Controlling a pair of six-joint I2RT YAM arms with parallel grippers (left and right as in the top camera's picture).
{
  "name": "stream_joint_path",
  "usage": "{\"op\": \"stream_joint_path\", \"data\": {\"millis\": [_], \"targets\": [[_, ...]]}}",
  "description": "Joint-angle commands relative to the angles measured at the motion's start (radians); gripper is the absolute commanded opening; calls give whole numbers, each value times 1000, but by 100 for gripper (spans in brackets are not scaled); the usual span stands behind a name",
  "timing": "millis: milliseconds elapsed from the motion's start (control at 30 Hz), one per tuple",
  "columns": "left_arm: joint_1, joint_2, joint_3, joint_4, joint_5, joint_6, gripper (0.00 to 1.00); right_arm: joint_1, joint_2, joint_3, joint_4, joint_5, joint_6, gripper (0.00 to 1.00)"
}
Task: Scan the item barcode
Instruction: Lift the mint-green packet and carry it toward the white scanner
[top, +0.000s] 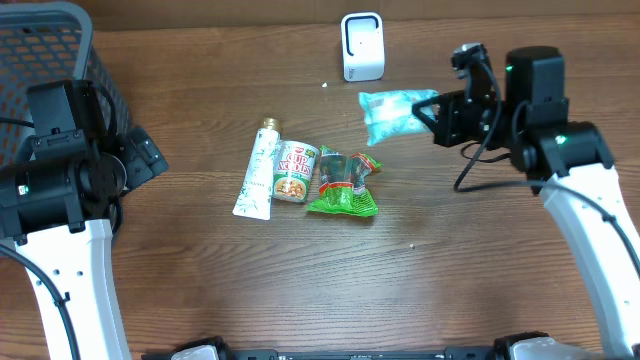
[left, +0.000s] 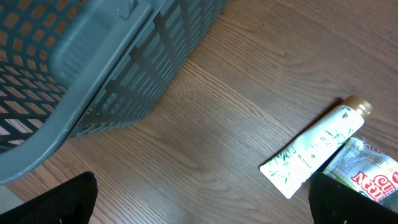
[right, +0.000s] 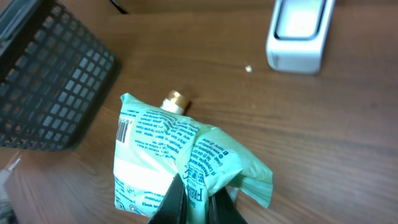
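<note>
Right pincer (right: 194, 200) is clamping mint-green packet (right: 163, 155); barcode (right: 124, 132) likely needing squaring toward scanner (right: 298, 34) at worktop's far edge. Left pincer (top: 148, 158) gaping wide.

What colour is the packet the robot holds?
The packet is pale mint green with darker green print; the right wrist view shows it best.

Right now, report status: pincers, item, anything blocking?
Right pincer shut on green packet, short of scanner. Left pincer open, empty, beside basket. Nothing between packet and scanner.
</note>
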Motion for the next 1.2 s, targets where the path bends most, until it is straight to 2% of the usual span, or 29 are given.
{"op": "stream_joint_path", "data": {"millis": [0,167,400,567,667,833,967,1167], "targets": [[3,-8,-3,3,4,-14,100,69,-61,32,22,103,-68,4],[3,-8,-3,3,4,-14,100,106,-87,31,3,86,-325,4],[3,-8,-3,3,4,-14,100,106,-89,31,-19,66,-550,4],[3,-8,-3,3,4,-14,100,108,-88,31,8,114,-594,4],[3,-8,-3,3,4,-14,100,127,-86,28,51,290,-667,4],[3,-8,-3,3,4,-14,100,158,-59,28,140,472,-680,4],[3,-8,-3,3,4,-14,100,165,-19,28,227,533,-709,4],[3,-8,-3,3,4,-14,100,165,47,28,348,552,-888,4]]}}
